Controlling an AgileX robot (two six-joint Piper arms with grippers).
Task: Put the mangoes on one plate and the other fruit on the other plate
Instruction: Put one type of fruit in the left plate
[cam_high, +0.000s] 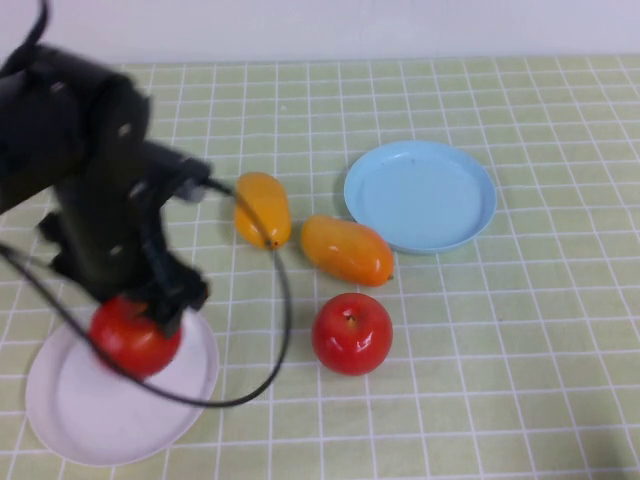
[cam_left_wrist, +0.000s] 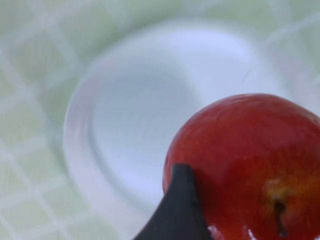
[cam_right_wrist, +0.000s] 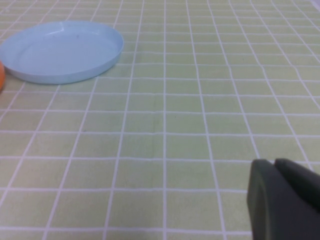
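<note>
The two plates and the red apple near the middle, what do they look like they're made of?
The white plate and the blue plate look like matte plastic or melamine: even colour, soft sheen, thin rims. The free apple is glossy with a sharp highlight; real or plastic, I cannot tell. The left gripper holds the other apple over the white plate; the right gripper is parked, shut.

no readable text, labels, brands or numbers anywhere, though the blurry wrist view may hide small marks

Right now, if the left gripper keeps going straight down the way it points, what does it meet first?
The white plate. The left gripper holds a red apple just over it, so the apple's underside should touch first; remaining gap is unclear.
</note>
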